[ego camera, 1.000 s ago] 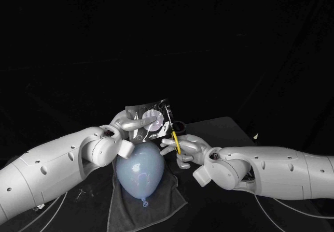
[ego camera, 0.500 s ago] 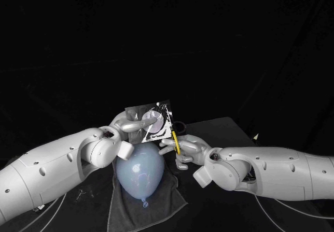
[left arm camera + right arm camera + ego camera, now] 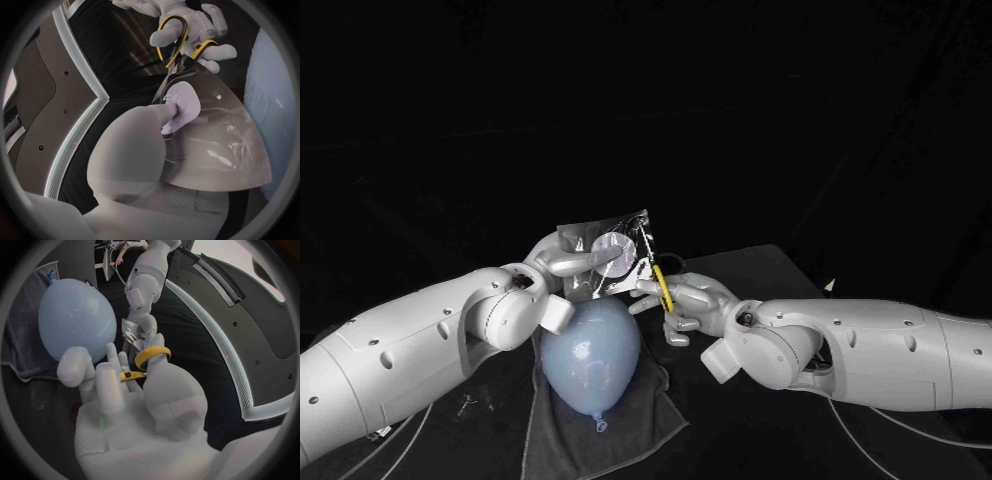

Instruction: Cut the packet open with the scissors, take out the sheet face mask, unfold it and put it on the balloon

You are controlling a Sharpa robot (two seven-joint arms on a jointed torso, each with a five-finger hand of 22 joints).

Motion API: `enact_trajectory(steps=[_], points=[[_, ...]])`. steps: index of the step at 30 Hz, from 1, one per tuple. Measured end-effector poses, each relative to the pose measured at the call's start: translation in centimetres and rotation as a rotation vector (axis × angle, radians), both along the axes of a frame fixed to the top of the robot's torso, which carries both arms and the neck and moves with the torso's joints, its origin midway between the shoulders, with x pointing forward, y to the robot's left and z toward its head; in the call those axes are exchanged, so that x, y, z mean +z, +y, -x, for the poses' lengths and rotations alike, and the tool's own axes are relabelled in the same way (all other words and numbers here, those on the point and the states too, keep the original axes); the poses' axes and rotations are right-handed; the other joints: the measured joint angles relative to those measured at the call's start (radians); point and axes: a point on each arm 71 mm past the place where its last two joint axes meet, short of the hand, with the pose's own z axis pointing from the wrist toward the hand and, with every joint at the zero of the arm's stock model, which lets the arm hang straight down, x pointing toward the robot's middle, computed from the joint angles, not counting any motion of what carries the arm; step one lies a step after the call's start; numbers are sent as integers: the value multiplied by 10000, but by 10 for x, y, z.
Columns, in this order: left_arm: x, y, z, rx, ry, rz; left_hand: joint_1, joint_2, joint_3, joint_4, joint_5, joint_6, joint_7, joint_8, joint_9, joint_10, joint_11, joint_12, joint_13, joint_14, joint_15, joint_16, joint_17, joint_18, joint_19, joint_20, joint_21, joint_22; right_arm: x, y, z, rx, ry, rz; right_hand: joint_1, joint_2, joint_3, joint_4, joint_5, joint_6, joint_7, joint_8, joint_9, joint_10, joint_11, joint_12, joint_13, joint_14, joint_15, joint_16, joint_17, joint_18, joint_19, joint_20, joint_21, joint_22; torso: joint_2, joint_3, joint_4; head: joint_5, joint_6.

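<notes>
My left hand (image 3: 574, 262) holds the shiny face mask packet (image 3: 613, 243) upright above the far end of the pale blue balloon (image 3: 590, 348). In the left wrist view its fingers (image 3: 140, 140) pinch the silver packet (image 3: 215, 145) at one side. My right hand (image 3: 682, 298) grips the yellow-handled scissors (image 3: 656, 278), with the blades at the packet's right edge. The scissors (image 3: 177, 42) meet the packet's corner in the left wrist view. From the right wrist I see the yellow handle (image 3: 150, 356), with the balloon (image 3: 76, 320) beyond my fingers.
The balloon lies on a dark grey towel (image 3: 625, 425) spread on the black table (image 3: 762, 262), knot toward me. The towel (image 3: 25, 320) also shows under the balloon in the right wrist view.
The packet has hardly moved, and the scissors have moved up along its right edge. The balloon has not moved.
</notes>
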Motion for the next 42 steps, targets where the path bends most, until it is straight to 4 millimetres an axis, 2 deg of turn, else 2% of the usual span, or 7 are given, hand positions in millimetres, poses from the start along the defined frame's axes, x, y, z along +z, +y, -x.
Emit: enact_trajectory(steps=[12, 20, 24, 29, 35, 37, 42], points=[[1, -3, 3, -142, -211, -16, 6, 6, -1, 1, 21, -17, -16, 39, -2, -1, 0, 0, 0, -1, 1, 0, 0, -48, 0, 0, 0, 0, 4, 3, -7, -3, -136, 23, -131, -53, 27, 83, 0, -96, -12, 0, -28, -118, 26, 0, -133, 36, 36, -1, -23, -9, -3, 3, -37, -40, 8, 6, 5, -23, 105], [1, -5, 5, -235, -267, -3, 30, 29, -1, 1, 21, -19, -18, 38, -8, -2, 1, 0, 0, -1, 2, 0, 0, 60, 0, 0, 0, 0, 6, 6, -13, -64, -246, 30, -161, -23, 27, 138, 0, -160, -18, 1, -32, -220, 22, -7, -206, 35, 36, -1, -21, -14, -35, 36, -77, -101, 12, 6, 3, -47, 142], [1, -5, 6, -238, -289, 7, 30, 29, -14, -42, 21, -20, -20, 37, -8, -2, 1, 0, 0, -2, 2, -43, 0, 60, 0, 0, 0, 0, 6, 5, -15, -168, -283, 35, -59, 123, 27, 138, 0, 419, 28, 399, 34, 550, -181, 492, -207, 25, 3, 121, 357, -17, 179, -97, 355, 104, 12, 11, 0, -54, 151], [2, -5, 6, -244, -329, 37, 30, 29, 17, -72, 21, -21, -20, 36, -7, -3, 1, 0, 0, -2, 3, -43, 0, 58, 0, 0, 0, 0, 6, 4, -16, -308, -264, 61, 78, 386, 28, 50, 0, 1283, 136, 869, 93, 1439, -347, 1101, -70, 14, -367, 302, 804, -24, 623, -396, 1053, 347, 12, 12, -4, -38, 153], [2, -5, 5, -236, -367, 60, 29, 29, 17, -72, 21, -36, -35, 28, -3, -3, 1, 0, 0, -2, 3, -43, 0, 54, 0, 0, 0, 0, 5, 2, -16, -441, -227, 134, 213, 664, 9, -80, 0, 2346, -286, 1456, 243, 2068, -230, 1786, 347, 38, -828, 389, 1048, -41, 983, -760, 1591, 352, 11, 12, -3, -2, 129], [2, -5, 5, -227, -378, 63, 29, 28, 17, -72, 21, -36, -35, 28, -2, -3, 1, 0, 0, -2, 3, -43, 0, 53, 0, 0, 0, 0, 5, 1, -16, -472, -211, 159, 226, 703, 5, -90, 0, 2564, -446, 1624, 343, 2170, -233, 2007, 549, 32, -946, 471, 1300, -166, 1101, -878, 1788, 352, 10, 9, -4, 10, 124], [2, -4, 5, -207, -405, 76, 29, 28, 17, -72, 20, -37, -36, 18, 1, -3, 2, 0, 0, -2, 3, -43, 0, 49, 0, 0, 0, 0, 4, -3, -16, -582, -144, 253, 322, 819, 26, -23, 0, 3040, -750, 2074, 675, 2423, -479, 2541, 1102, 38, -1221, 510, 1372, -170, 1242, -1136, 2036, 351, 10, 5, -3, 21, 115]])
